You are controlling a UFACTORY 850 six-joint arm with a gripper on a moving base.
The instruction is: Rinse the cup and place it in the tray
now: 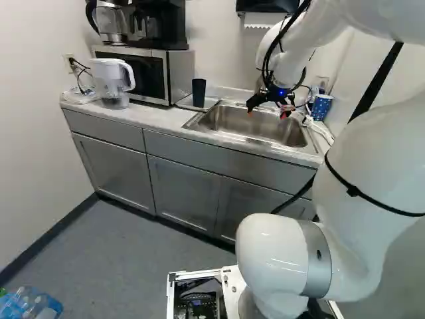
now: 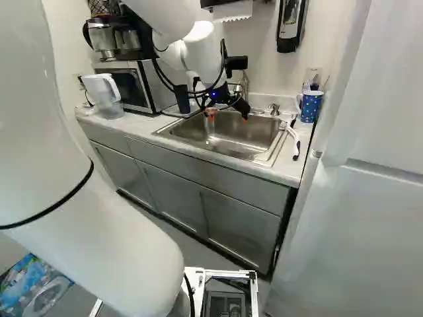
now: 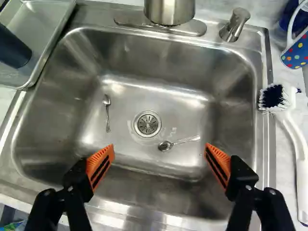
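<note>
One long pale counter (image 1: 153, 119) over grey cabinets runs beneath and around the fingers of the black gripper (image 2: 227, 117). Set into it, the rectangular stainless-steel sink (image 3: 178, 103) lies under and ahead of both orange-padded fingers; they stand wide apart, with open room between the pads.

The silver-and-black microwave (image 1: 179, 73) stands beyond the tray, well off to the fingers' left. Nearer, the shallow grey metal tray (image 3: 45, 24) lies left of and ahead of the left finger, one raised edge just beside the sink's rim.

The white-handled brush with dark and white bristles (image 3: 291, 120) lies right of the right finger, on the counter beside the sink, its bristled end farther ahead than its handle end. The silver metal faucet (image 3: 169, 12) stands well ahead of the gap between the fingers, at the sink's far rim.

The dark, smooth, tapered cup (image 3: 12, 48) stands in the tray, well apart from the left finger, to its left and ahead. Its long axis is upright, wider end uppermost. The blue mug with coloured dots (image 3: 298, 50) stands ahead and right of the right finger, beyond the brush, its handle towards the sink.

Two small silver spoons (image 3: 178, 142) lie in the basin ahead of the fingers, either side of the round drain (image 3: 147, 123).
</note>
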